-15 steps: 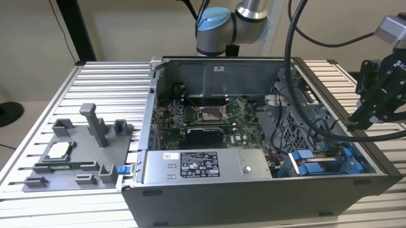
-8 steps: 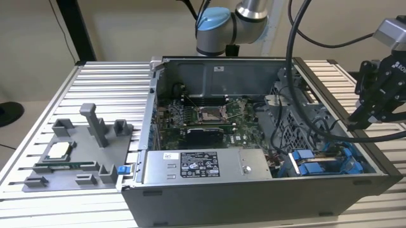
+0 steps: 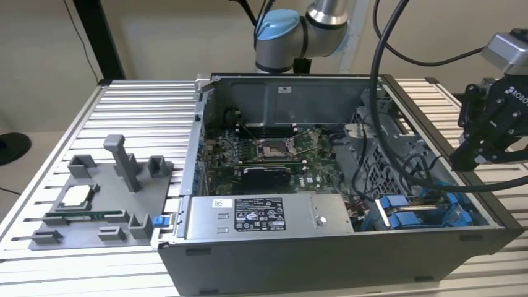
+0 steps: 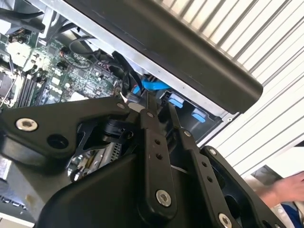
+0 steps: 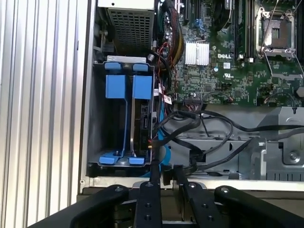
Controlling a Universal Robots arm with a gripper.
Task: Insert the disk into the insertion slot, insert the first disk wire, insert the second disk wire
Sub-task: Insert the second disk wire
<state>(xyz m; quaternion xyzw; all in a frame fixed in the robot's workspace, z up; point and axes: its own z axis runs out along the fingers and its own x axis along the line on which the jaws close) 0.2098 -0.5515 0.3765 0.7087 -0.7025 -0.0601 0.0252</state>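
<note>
The open computer case (image 3: pixel 330 247) lies on the slatted table. At its corner on the exterior view's right is the insertion slot (image 5: pixel 97 118), a drive bay with two bright blue carrier frames (image 5: pixel 129 87) side by side. The disk (image 5: pixel 142 124) sits down in the bay, its dark edge showing under one blue frame. A blue flat wire (image 5: pixel 160 137) and black wires (image 5: pixel 190 118) run along the disk's side. My gripper (image 3: pixel 464 162) hangs just above the case rim beside the bay, and shows in both wrist views (image 5: pixel 167 172) (image 4: pixel 159 105), close to the blue wire (image 4: pixel 152 86).
A grey labelled power-supply box (image 3: pixel 247 213) and the motherboard (image 3: pixel 264 154) fill the rest of the case. A grey fixture plate (image 3: pixel 99 198) with small parts lies at the exterior view's left. Thick black cables (image 3: pixel 379 62) hang over the case. A person's hand (image 4: pixel 280 190) is near the table.
</note>
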